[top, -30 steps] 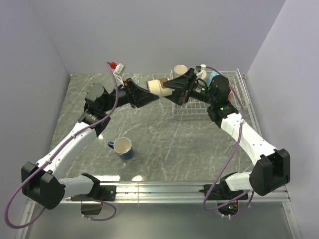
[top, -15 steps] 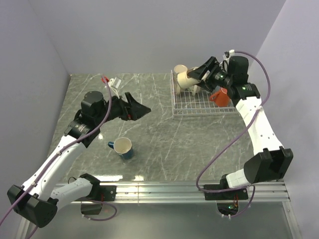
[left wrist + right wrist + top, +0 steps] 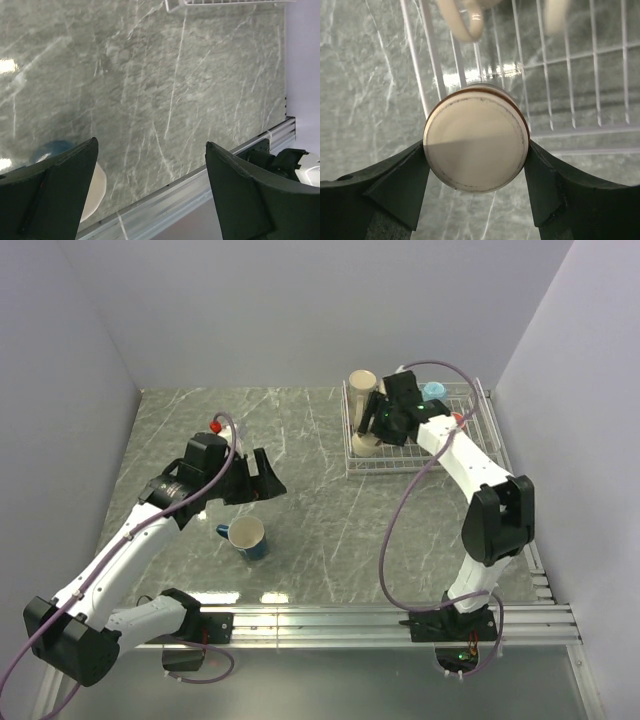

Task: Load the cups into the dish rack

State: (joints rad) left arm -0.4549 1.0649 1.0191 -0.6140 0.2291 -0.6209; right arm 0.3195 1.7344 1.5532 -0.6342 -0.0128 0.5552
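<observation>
The white wire dish rack (image 3: pixel 420 455) stands at the back right; its wires also show in the right wrist view (image 3: pixel 570 65). My right gripper (image 3: pixel 374 428) (image 3: pixel 476 150) is shut on a cream mug (image 3: pixel 363 444) (image 3: pixel 476 143), bottom towards the camera, over the rack's front left corner. Another cream mug (image 3: pixel 362 381) stands in the rack's back left corner, and a light blue mug (image 3: pixel 433 390) sits further right. A dark blue mug (image 3: pixel 245 537) (image 3: pixel 52 150) stands on the table. My left gripper (image 3: pixel 262 480) (image 3: pixel 150 192) is open and empty above and beside it.
A bit of an orange mug (image 3: pixel 458 418) shows in the rack behind my right arm. The metal rail (image 3: pixel 330 618) runs along the table's near edge. Grey walls close in the back and both sides.
My right gripper has carried the cream mug from high over the rack down to its front left corner. My left gripper, empty, has drawn back and down towards the dark blue mug.
</observation>
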